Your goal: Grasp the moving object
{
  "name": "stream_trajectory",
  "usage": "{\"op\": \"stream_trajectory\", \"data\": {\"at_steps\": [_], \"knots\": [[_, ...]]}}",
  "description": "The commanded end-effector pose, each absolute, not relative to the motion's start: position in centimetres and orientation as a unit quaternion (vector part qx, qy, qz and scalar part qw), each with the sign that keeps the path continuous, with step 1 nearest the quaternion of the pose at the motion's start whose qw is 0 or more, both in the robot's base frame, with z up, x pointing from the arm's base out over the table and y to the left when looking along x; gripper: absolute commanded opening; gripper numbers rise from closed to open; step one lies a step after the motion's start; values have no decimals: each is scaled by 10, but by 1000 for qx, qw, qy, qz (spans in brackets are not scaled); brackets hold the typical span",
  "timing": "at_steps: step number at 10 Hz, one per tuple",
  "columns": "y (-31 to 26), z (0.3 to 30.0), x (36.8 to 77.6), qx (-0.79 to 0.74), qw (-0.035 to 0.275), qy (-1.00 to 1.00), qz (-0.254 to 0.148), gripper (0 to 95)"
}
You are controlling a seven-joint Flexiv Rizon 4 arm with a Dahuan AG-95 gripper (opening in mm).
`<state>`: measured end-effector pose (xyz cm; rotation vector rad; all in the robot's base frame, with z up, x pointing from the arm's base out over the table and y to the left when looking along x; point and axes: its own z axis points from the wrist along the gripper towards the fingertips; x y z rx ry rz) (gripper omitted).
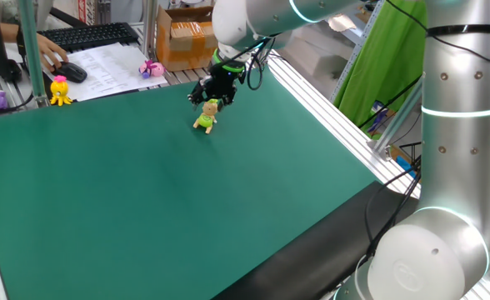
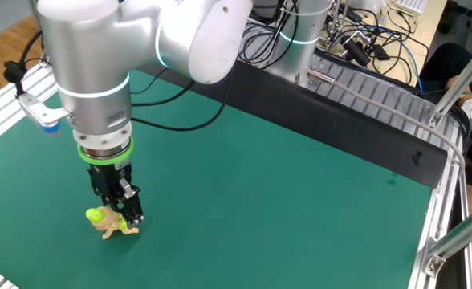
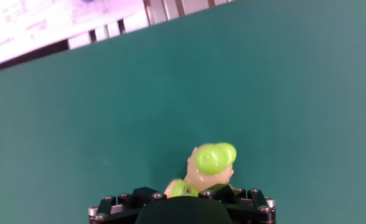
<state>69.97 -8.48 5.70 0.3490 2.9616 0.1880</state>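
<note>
Toy first: the tiny toy figure with a tan round head and a yellow-green body [image 1: 205, 120] lies on the big green table mat [image 1: 145, 208], near the far side of it. In the other fixed view the little toy [image 2: 111, 222] sits close to the near left edge of the mat. In the hand view its green cap and tan face [image 3: 211, 165] poke out right at the front of the gripper.

Right above the toy is the black two-finger gripper [image 1: 209, 98]. It hangs straight down from the big silver robot arm [image 1: 457, 125], with a green ring just over it. The black fingers [image 2: 127, 206] come down to the toy and look like they touch it or sit just beside it. I cannot tell if the gripper is holding the toy or only standing over it, because the tips are hard to see.

Far off, at the back edge of the mat, stands a yellow octopus toy with a pink top [image 1: 60, 90]. A pink-and-purple toy [image 1: 152, 68] lies on white paper behind the mat, near a black keyboard [image 1: 91, 35].
</note>
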Motion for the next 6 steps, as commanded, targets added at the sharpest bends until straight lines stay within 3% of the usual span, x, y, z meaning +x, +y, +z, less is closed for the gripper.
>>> {"op": "stream_trajectory", "data": {"at_steps": [1, 6], "knots": [[-86, 57, 703, 142, 76, 984, 70, 760], [-89, 49, 709, 201, 86, 973, 72, 760]]}}
